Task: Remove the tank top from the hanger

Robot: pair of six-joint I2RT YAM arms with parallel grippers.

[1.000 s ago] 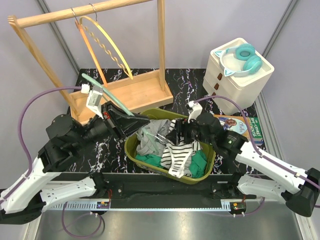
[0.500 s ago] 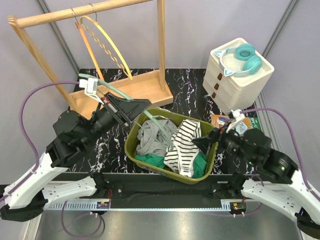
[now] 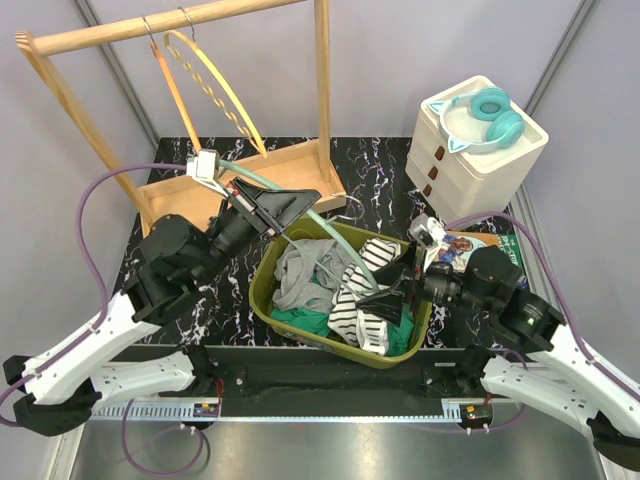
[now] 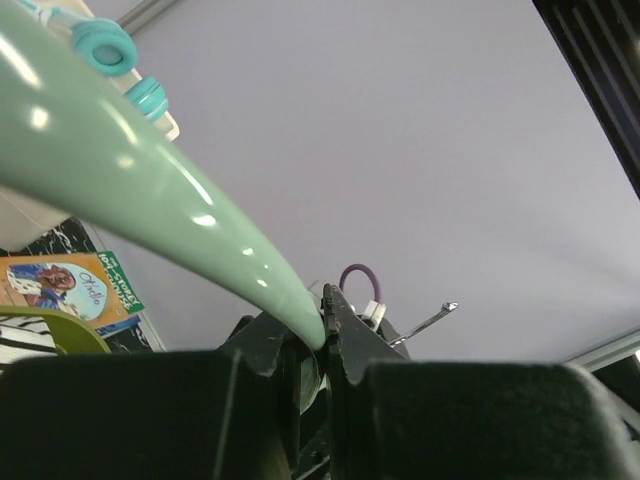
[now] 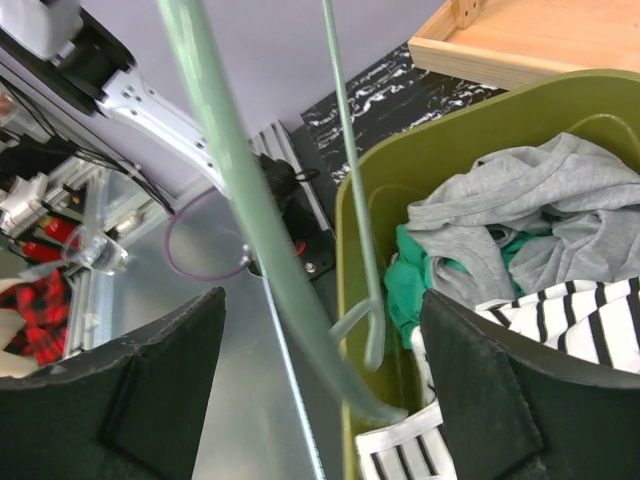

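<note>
My left gripper point(image 3: 272, 205) is shut on a pale green hanger point(image 3: 335, 240), which slants down from it over the olive basket point(image 3: 262, 300). In the left wrist view the hanger point(image 4: 150, 195) runs into the shut jaws point(image 4: 325, 335). The black-and-white striped tank top point(image 3: 358, 312) lies bunched in the basket. The hanger's lower end point(image 5: 375, 405) is in the air, clear of the top. My right gripper point(image 3: 387, 292) stands open over the basket, its fingers point(image 5: 150, 395) either side of the hanger's bar point(image 5: 250, 220), not touching it.
Grey point(image 3: 300, 275) and green clothes point(image 3: 295, 318) share the basket. A wooden rack point(image 3: 250, 180) with yellow and orange hangers point(image 3: 215, 85) stands at the back left. A white drawer box point(image 3: 475, 145) with teal headphones point(image 3: 490, 115) sits at the right, a book point(image 3: 480, 250) in front of it.
The right gripper let go of the striped top, drew back right, then came in open around the hanger's lower end. The left gripper carried the hanger back and right.
</note>
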